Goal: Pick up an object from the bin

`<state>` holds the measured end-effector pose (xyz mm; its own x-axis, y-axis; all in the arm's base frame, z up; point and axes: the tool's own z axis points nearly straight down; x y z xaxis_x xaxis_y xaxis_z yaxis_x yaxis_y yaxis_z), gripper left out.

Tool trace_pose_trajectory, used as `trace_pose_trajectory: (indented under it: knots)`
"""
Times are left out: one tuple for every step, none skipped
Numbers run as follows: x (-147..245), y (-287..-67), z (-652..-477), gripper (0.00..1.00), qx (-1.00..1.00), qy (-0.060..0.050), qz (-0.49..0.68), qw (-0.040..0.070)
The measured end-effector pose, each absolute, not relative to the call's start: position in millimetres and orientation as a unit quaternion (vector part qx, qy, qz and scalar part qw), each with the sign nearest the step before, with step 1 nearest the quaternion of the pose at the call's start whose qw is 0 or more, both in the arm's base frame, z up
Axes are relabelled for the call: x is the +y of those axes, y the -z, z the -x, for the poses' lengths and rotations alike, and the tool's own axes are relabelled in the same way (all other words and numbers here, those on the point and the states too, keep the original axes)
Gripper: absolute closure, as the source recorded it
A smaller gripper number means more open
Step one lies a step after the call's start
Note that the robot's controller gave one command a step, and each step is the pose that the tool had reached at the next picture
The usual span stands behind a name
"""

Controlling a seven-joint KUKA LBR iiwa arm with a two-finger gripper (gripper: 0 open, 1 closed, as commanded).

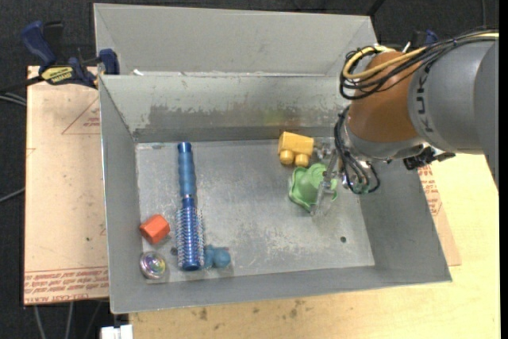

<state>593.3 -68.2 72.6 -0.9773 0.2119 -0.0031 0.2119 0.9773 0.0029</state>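
Note:
My gripper (pixel 327 185) is low at the right of the bin floor, under the orange wrist cover. It is at the right edge of a soft green lump (pixel 302 185), which it partly hides. Just behind the green lump lies a yellow toy piece (pixel 295 148) with rounded knobs, close to the back wall and apart from the gripper.
On the left side of the bin, a long blue brush (pixel 187 207) lies lengthwise. An orange block (pixel 155 229), a small shiny ball (pixel 152 266) and a small blue piece (pixel 217 256) sit around its near end. The arm enters from the right.

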Motion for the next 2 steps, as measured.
trace_pose_trajectory:
  knots:
    - [-71, -77, -595.1, 1.0, 0.994, -0.001, -0.107, 0.003]
    - [-73, -212, -563.2, 1.0, 0.995, 0.0, -0.104, 0.005]
